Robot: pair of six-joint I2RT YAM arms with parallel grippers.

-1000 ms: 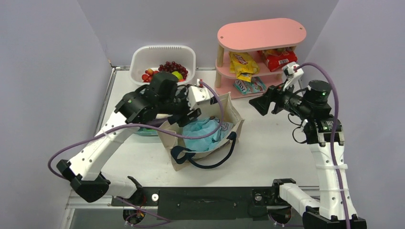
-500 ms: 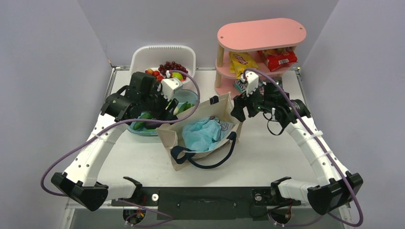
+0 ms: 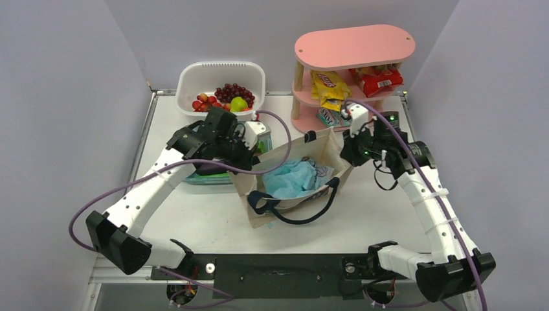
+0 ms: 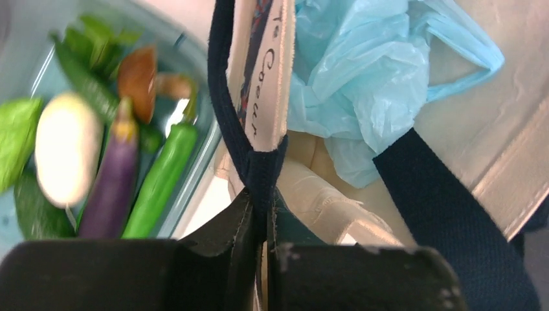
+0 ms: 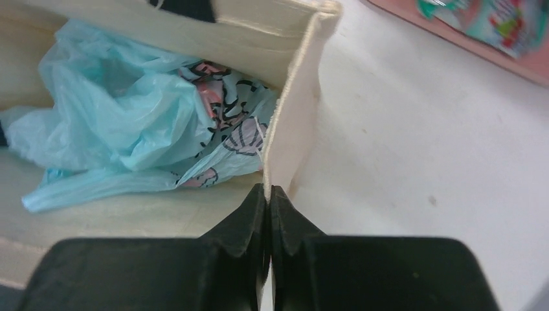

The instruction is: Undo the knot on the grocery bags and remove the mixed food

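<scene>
Top view: beige tote [image 3: 259,219] sits mid-desk, mouth up, with the blue plastic bag [image 3: 292,181] crumpled inside. Left jaws are at the tote's left rim and right jaws at its far-right corner, so the mouth is stretched wide btwn them. The tote's left wall is just beside the teal tub [image 3: 206,179]. The pink shelf [image 3: 353,46] is near the right corner, not touching. Bare desk [image 3: 379,217] lies right of & in front of the tote. The near handle [image 3: 309,216] droops over the front wall. White basket [image 3: 220,67] is at the back, well apart.

Left wrist: jaws are pinched tight on the tote rim at the navy strap [image 4: 256,165]. The blue bag is right of the rim, w/ one loop lying loose; the knot can't be made out. Left of the rim, the tub holds an eggplant [image 4: 113,184] & a white oval veg [image 4: 65,149].

Right wrist: jaws are closed on the tote's rim edge. The blue bag, pink print showing, lies inside to the left, w/ bare desk to the right.

Vs 0.5 s ago: tote & both jaws sit further right, mouth wider.
</scene>
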